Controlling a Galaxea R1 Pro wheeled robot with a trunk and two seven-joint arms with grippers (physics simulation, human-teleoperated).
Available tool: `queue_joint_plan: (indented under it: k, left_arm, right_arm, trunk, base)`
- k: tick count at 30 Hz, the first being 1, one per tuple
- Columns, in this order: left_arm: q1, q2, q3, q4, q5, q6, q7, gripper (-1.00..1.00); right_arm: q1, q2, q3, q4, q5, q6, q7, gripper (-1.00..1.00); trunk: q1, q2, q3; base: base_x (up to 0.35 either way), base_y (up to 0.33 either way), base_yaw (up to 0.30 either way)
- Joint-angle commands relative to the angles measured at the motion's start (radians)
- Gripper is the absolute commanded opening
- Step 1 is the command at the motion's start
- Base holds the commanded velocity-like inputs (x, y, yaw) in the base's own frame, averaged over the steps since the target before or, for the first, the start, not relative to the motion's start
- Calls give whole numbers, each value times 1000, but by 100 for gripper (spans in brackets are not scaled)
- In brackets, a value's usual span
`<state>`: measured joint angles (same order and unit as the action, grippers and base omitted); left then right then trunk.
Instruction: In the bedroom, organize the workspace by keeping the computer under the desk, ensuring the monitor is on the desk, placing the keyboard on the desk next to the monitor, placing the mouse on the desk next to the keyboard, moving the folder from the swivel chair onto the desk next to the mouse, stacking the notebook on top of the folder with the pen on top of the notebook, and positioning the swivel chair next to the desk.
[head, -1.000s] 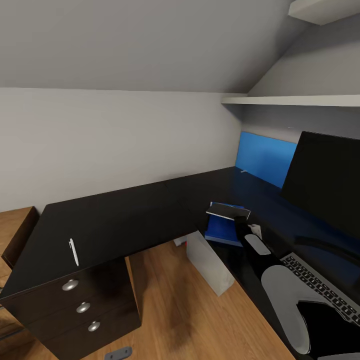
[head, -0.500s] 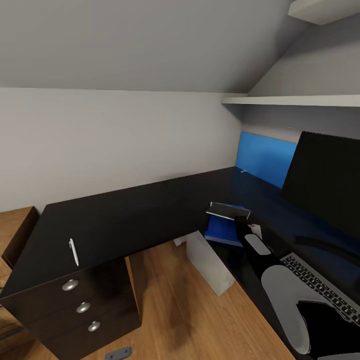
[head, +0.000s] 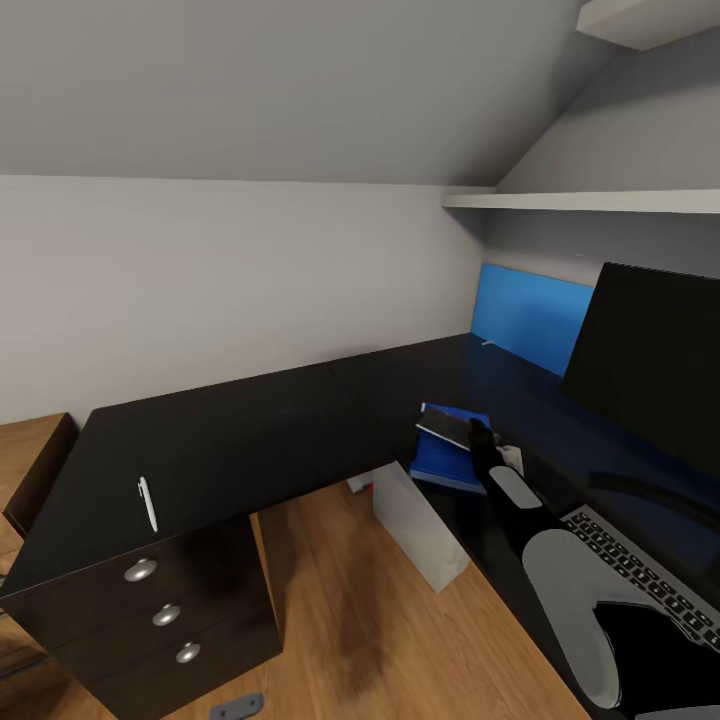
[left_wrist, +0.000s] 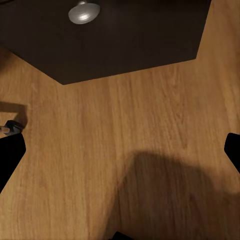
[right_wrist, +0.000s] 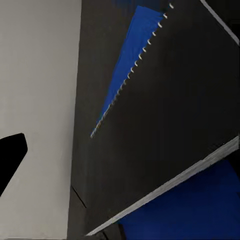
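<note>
The right end effector (head: 478, 436) is open and has let go of the dark notebook (head: 447, 428), which is coming to rest on the blue folder (head: 440, 462) on the black bench (head: 230, 440), with the monitor (head: 650, 360) at 3 o'clock of the folder and the keyboard (head: 640, 570) at 5 o'clock. The white pen (head: 147, 502) lies well apart at 9 o'clock, near the bench's edge above the drawers (head: 165, 615). The left end effector (left_wrist: 120, 150) hangs spread open over the wooden floor (left_wrist: 125, 165).
</note>
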<state>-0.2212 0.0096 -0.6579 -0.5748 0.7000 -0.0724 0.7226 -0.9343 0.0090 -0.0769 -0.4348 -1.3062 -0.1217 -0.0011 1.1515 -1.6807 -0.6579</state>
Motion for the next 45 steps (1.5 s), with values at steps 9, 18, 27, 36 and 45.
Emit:
queue_joint_plan:
  k: [9, 18, 27, 36, 45]
  left_arm:
    - [-1, 1, -7, 0, 10, -7, 6, 100]
    - [-1, 1, -6, 0, 10, -7, 6, 100]
    - [-1, 2, -6, 0, 9, -7, 6, 100]
    - [-1, 3, -6, 0, 10, -7, 6, 100]
    - [-1, 3, -6, 0, 10, -7, 6, 100]
  right_arm:
    - [0, 0, -5, 13, -9, -3, -4, 100]
    - [0, 0, -4, 13, -10, -4, -4, 100]
    - [0, 0, -4, 13, -9, -4, -2, 100]
    - [0, 0, -4, 12, -8, -6, 5, 100]
    - [0, 1, -4, 11, -8, -6, 6, 100]
  trunk:
    - [0, 0, -1]
    - [0, 0, -1]
    - [0, 0, -1]
    - [-31, 56, 24]
    - [-65, 119, 52]
  base:
    - [-13, 0, 0]
    - [-116, 0, 0]
    - [-4, 0, 0]
    - [0, 0, 0]
    - [0, 0, 0]
